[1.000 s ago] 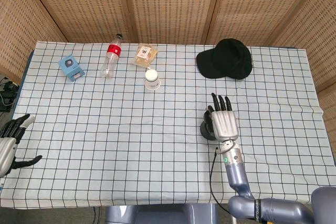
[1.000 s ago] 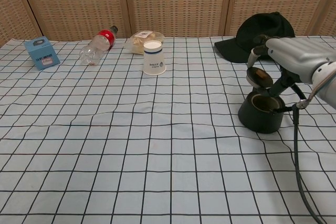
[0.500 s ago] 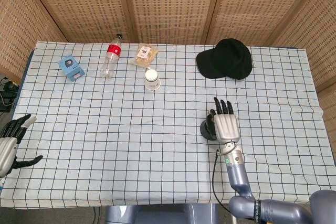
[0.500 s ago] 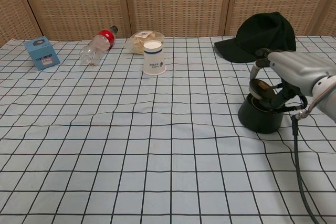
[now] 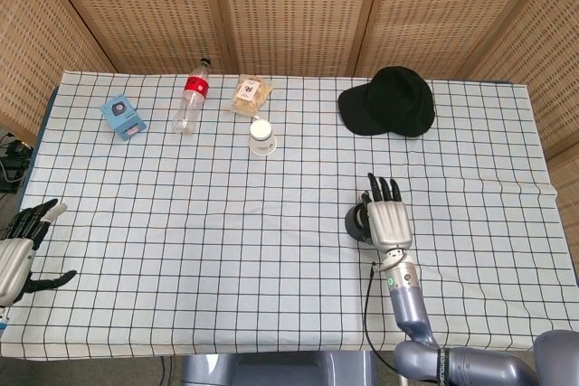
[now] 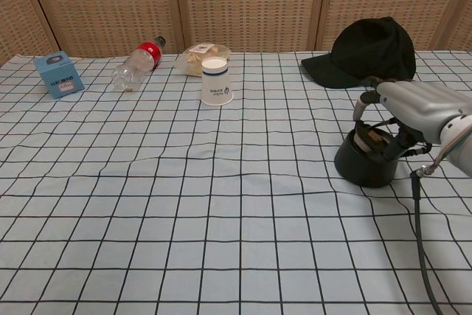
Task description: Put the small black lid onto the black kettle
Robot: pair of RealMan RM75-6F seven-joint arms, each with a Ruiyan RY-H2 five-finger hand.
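The black kettle point(image 6: 361, 169) stands on the checked cloth at the right; the head view shows only its left side point(image 5: 353, 222) beside my right hand point(image 5: 387, 220). Held between that hand's point(image 6: 414, 105) thumb and fingers, the small black lid point(image 6: 373, 138) sits tilted in the kettle's mouth. The head view hides the lid under the hand. My left hand point(image 5: 22, 249) hangs off the table's left edge, fingers spread, holding nothing.
A black cap point(image 6: 369, 48) lies behind the kettle. An upside-down paper cup point(image 6: 216, 81), a lying plastic bottle point(image 6: 137, 63), a snack bag point(image 6: 198, 56) and a blue box point(image 6: 58, 74) sit along the far left of the table.
My right hand has lowered the lid from above the kettle down into its mouth. The left hand has drifted slightly.
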